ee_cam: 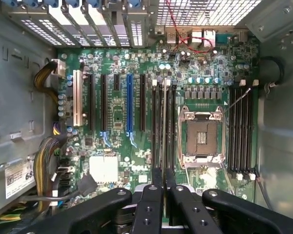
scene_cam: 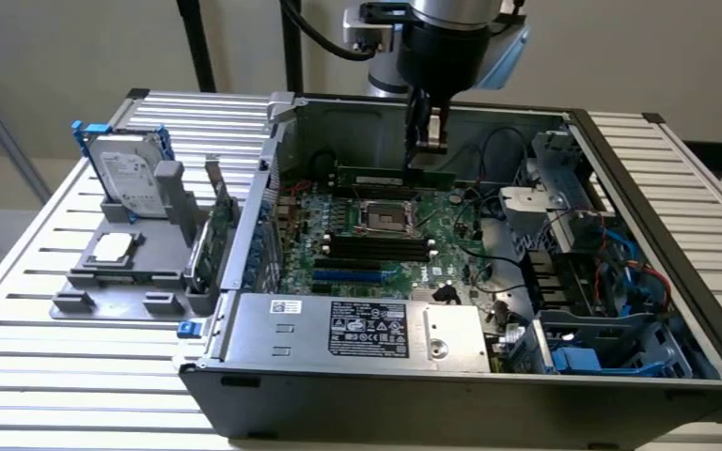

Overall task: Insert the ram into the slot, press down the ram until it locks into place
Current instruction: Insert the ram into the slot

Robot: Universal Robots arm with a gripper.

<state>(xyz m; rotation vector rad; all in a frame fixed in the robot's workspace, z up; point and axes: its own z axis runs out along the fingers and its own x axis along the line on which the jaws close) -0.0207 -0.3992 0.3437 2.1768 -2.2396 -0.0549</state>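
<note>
The gripper [scene_cam: 431, 155] [ee_cam: 163, 171] is pinched narrow on the ram [scene_cam: 374, 176] [ee_cam: 163, 122]. It holds the stick on edge inside the open computer case [scene_cam: 662, 310], lined up along the black memory slots [ee_cam: 173, 122] beside the CPU socket [ee_cam: 201, 136]; whether the stick touches a slot I cannot tell. A blue expansion slot [ee_cam: 129, 105] and red wires [ee_cam: 185, 29] lie nearby on the motherboard [ee_cam: 112, 117], a white label [ee_cam: 19, 178] at the case wall shows "68", and a hard drive [scene_cam: 129, 178] stands outside.
</note>
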